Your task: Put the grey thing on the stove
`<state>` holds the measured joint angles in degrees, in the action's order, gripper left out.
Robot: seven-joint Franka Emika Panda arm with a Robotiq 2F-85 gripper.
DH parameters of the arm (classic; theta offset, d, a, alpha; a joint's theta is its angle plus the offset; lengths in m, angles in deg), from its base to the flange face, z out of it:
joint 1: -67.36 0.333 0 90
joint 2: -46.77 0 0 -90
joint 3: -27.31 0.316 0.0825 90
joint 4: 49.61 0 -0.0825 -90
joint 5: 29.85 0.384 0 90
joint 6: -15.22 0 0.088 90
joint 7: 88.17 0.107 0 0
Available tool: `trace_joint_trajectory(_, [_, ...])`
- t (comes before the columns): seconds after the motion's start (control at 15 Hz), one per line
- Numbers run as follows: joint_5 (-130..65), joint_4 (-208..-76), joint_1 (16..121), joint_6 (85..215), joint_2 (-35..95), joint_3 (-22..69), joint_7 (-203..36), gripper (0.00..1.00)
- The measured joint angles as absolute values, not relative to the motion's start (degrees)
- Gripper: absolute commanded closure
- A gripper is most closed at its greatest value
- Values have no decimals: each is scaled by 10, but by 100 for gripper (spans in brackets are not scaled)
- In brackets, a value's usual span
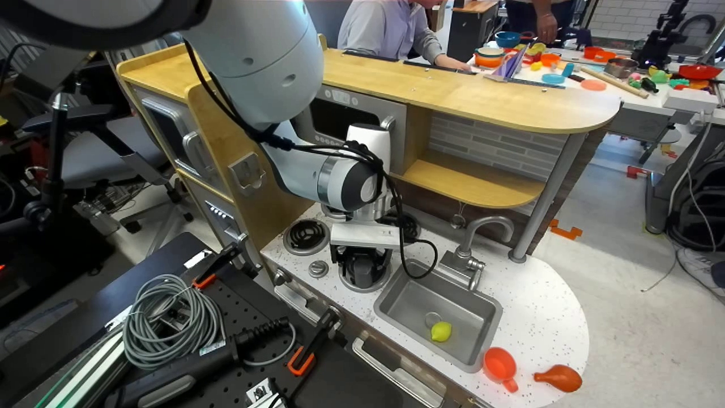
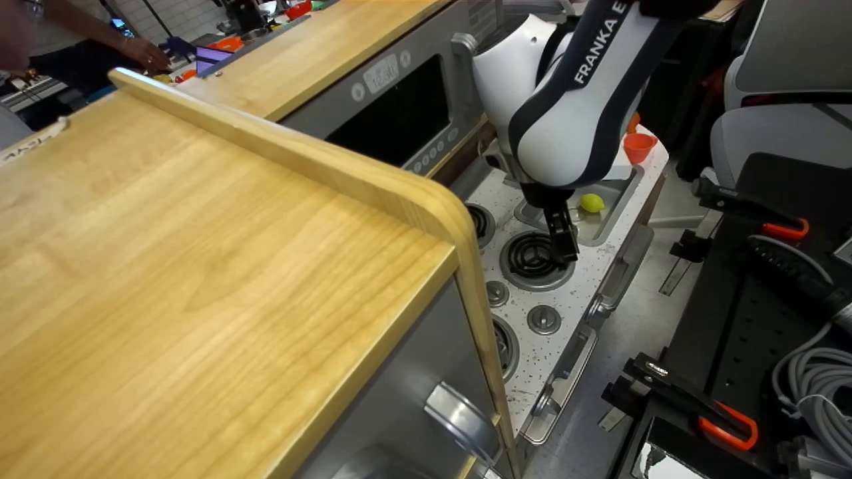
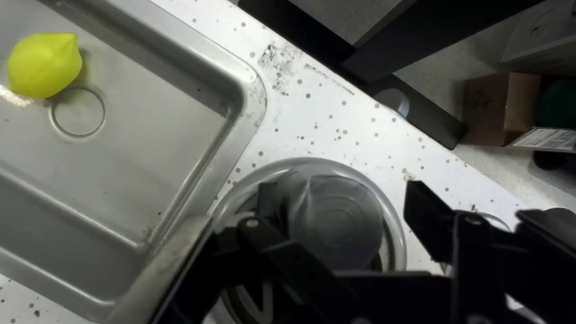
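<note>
The grey thing point(image 3: 337, 216) is a dark grey rounded lump over a silver-ringed burner of the stove, and it appears to rest there. It also shows between the fingers in an exterior view point(image 1: 363, 271). The stove point(image 3: 315, 130) is a white speckled panel with black burners, seen in both exterior views point(image 1: 334, 277) point(image 2: 519, 313). My gripper point(image 3: 340, 200) is open and low over the burner beside the sink. The grey thing lies between its fingers, close to the left finger, with a gap to the right finger. In an exterior view the gripper point(image 2: 562, 246) hides the grey thing.
The grey sink basin point(image 1: 416, 297) holds a yellow-green lemon point(image 1: 441, 331). A faucet point(image 1: 481, 226) stands behind it. A red-orange cup point(image 1: 499, 365) and a red-orange piece point(image 1: 561, 378) lie at the counter's end. A wooden shelf point(image 1: 476, 178) overhangs the counter. A black bench point(image 1: 351, 374) stands in front.
</note>
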<state>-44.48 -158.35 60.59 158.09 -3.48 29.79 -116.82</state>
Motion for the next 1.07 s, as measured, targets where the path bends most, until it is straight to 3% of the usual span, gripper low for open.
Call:
trace_joint_trajectory(0.13, [-445, -1584, 606, 1582, -38, 298, -1168, 4])
trace_joint_trajectory(0.2, [-445, -1584, 605, 1582, -38, 298, -1168, 2])
trace_joint_trajectory(1.07, [-444, -1603, 596, 1586, -28, 298, -1168, 0])
